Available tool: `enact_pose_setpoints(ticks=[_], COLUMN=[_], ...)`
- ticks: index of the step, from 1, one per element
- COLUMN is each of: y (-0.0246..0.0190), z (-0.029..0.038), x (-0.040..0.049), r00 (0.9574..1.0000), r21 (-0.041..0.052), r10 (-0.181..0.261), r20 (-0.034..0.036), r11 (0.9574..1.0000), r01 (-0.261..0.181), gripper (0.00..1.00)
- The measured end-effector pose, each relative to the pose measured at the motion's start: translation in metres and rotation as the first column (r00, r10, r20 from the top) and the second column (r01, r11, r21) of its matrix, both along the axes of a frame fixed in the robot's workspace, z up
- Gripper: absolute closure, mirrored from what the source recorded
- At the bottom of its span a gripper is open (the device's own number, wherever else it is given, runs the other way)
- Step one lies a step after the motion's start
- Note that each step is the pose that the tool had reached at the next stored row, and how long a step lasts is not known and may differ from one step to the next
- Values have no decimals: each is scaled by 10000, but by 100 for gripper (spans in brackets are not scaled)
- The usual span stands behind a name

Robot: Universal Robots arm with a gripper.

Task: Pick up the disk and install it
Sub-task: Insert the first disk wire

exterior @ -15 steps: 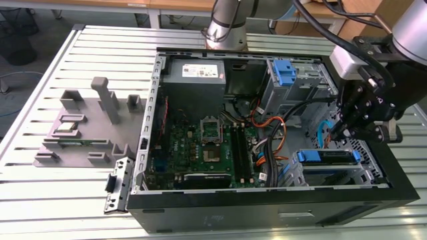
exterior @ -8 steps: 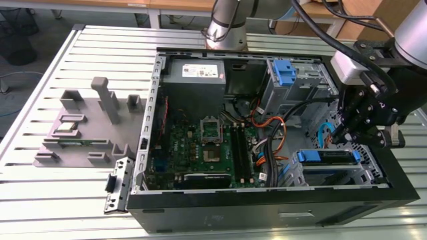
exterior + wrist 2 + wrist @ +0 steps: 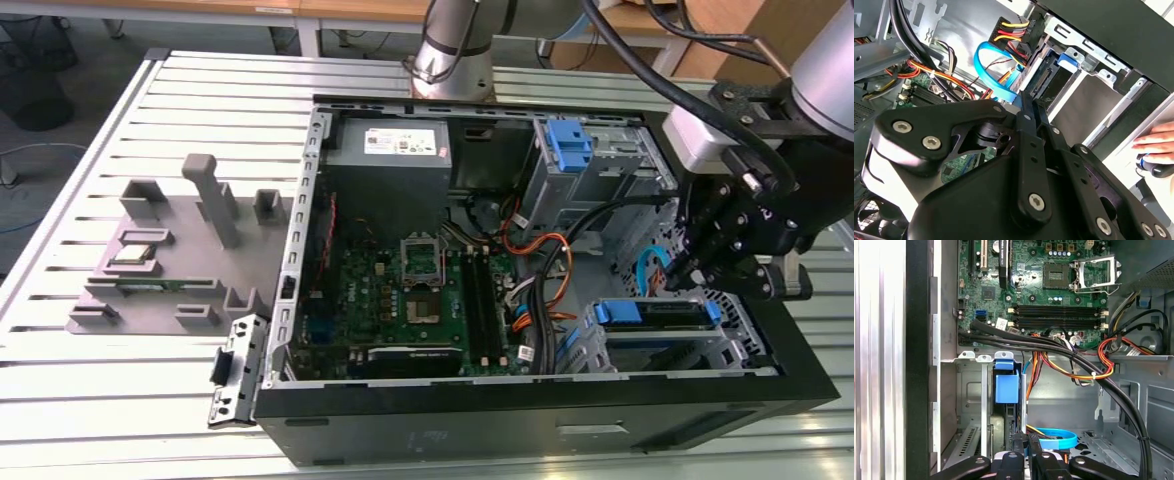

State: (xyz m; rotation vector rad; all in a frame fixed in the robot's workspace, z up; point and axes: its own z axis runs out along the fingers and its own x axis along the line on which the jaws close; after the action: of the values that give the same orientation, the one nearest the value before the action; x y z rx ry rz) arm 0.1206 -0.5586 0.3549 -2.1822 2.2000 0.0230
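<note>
Robotics lab workcell, my arm base (image 3: pixel 447 60) mounted on a slatted aluminium bench (image 3: pixel 80 420), opened desktop computer case (image 3: pixel 441 435) under my gripper (image 3: pixel 687 272), grey parts fixture (image 3: pixel 174 270) across the case from it, wooden desks (image 3: pixel 347 8) beyond.

A table (image 3: pixel 80 420) of ribbed silver aluminium slats spans the exterior view, evenly lit, with only soft shadows. Beyond its far edge lies a grey floor (image 3: pixel 160 40). A black wire wastebasket (image 3: pixel 34 90) stands there at the exterior view's left, and a wooden desk (image 3: pixel 347 10) on white legs runs along the back.

Disk (image 3: pixel 650 313) apparently in case (image 3: pixel 534 425) bay (exterior view's right), rack (image 3: pixel 160 270) outside, opposite side
</note>
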Motion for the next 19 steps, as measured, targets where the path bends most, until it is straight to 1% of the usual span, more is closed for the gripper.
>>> enact_pose_setpoints(ticks=[15, 16, 19], y=[-14, -28, -33], z=[0, -1, 0], x=[0, 0, 0], r00=[10000, 10000, 10000], r21=[-1, 0, -1], r10=[0, 0, 0], r20=[1, 1, 1], r11=[10000, 10000, 10000], r01=[0, 0, 0], gripper=[84, 84, 84])
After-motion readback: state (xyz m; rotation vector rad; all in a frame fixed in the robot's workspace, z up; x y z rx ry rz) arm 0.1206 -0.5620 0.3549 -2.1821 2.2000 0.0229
